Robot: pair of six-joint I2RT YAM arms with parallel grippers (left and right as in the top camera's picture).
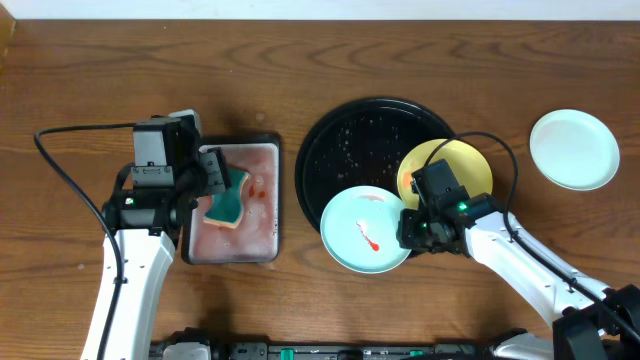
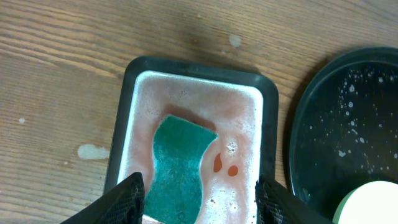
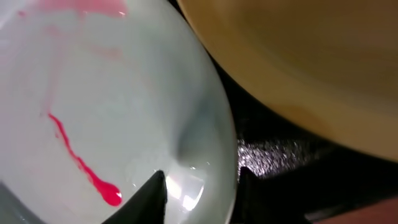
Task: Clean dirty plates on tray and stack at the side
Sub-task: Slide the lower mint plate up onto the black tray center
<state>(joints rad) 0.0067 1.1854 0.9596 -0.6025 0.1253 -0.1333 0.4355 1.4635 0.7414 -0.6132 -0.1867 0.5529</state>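
The right gripper [image 3: 202,185] is straddling the near rim of the smeared blue plate [image 1: 362,230], one finger inside the dish and one outside. Its jaws are closing on that rim, and a red streak is running across the plate's face just ahead of the inner finger. The plate is sitting half over the edge of the black tray [image 1: 350,140], so I judge it is about to be moved onto the tray.

The yellow plate [image 1: 452,160] is lying on the tray just beyond the outer jaw, touching or nearly touching the blue one. The arm hides part of it, so whether it is dirty cannot be told.

The left gripper [image 2: 199,194] is hovering over the sponge tray [image 2: 268,118] with its jaws wide apart. The green sponge [image 2: 179,167] is lying between them in pinkish water, ungrasped.

One clean blue plate [image 1: 574,148] is resting alone on the table [image 1: 100,60], well apart from both jaws. That makes roughly a third of the job done — two plates left, no stack yet.
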